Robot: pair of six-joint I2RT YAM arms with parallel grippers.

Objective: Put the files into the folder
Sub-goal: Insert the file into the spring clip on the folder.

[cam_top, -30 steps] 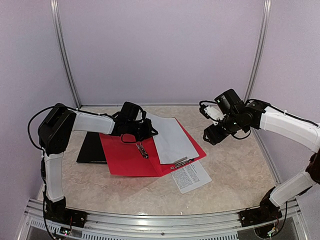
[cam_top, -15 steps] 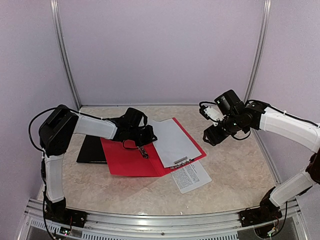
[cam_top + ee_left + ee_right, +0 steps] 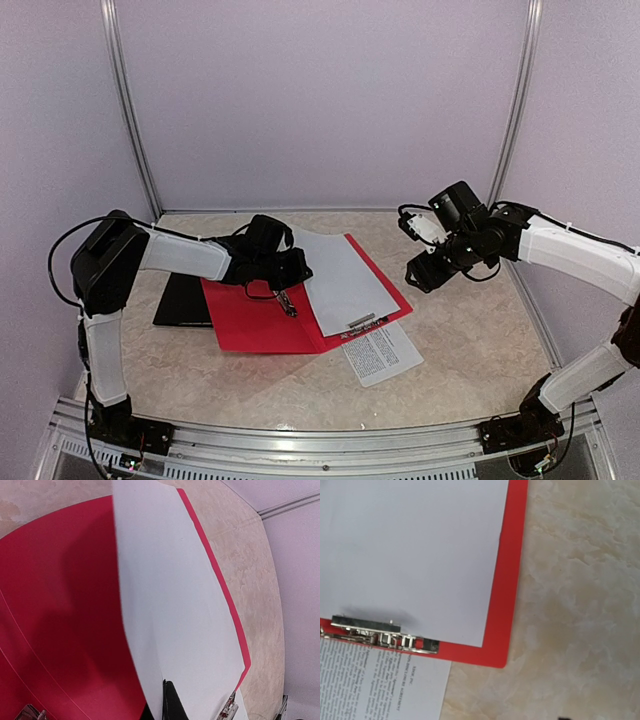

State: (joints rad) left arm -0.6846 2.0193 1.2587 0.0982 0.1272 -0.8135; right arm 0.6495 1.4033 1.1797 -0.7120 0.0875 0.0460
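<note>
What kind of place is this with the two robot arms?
Probably a small robot test booth, not an office: plain lilac walls and metal posts close it in, the left arm and right arm are bolted to a metal rail at the table edge, with a red folder and paper sheets.

Top external camera high behind the near edge of the marbled beige counter (image 3: 470, 350), facing the far edge, left wrist close over the open red plastic folder (image 3: 65, 605), right wrist slanting down on its silver metal clip (image 3: 385, 639), all sharing the blank white paper sheet (image 3: 340, 280)

loc: robot lab booth | plain lilac walls (image 3: 320, 100) | alu frame (image 3: 128, 110) | marble-look table (image 3: 470, 350)
</note>
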